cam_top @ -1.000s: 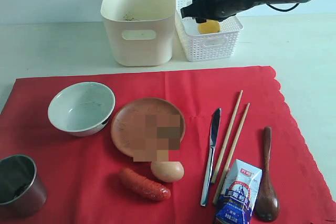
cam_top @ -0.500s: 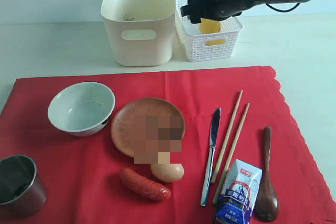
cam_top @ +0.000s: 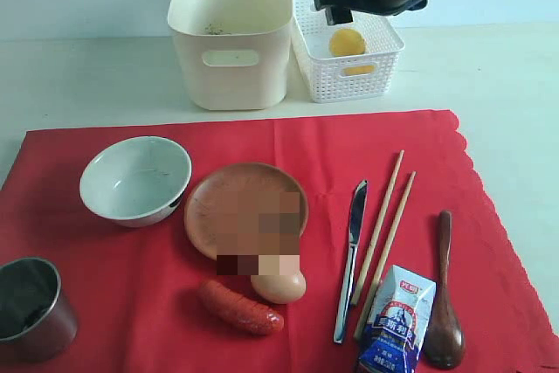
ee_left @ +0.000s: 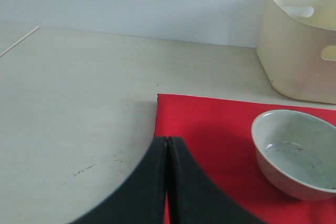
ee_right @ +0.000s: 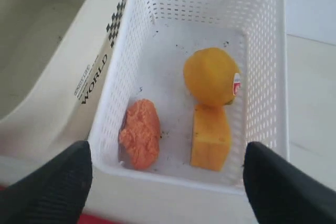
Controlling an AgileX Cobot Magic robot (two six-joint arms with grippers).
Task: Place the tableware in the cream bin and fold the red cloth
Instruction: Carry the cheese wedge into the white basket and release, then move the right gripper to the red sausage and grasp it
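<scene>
Right gripper [ee_right: 165,153] spread above basket [ee_right: 157,19], lemon [ee_right: 210,74], cheese [ee_right: 210,137] inside

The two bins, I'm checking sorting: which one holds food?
The white lattice basket, with lemon, cheese and an orange lump inside; the smooth cream bin shows none.

Bright, even light; soft shadows beside bowl [cam_top: 135,179]; pixelated patch over plate [cam_top: 205,207]; wrist views slightly soft.
</scene>
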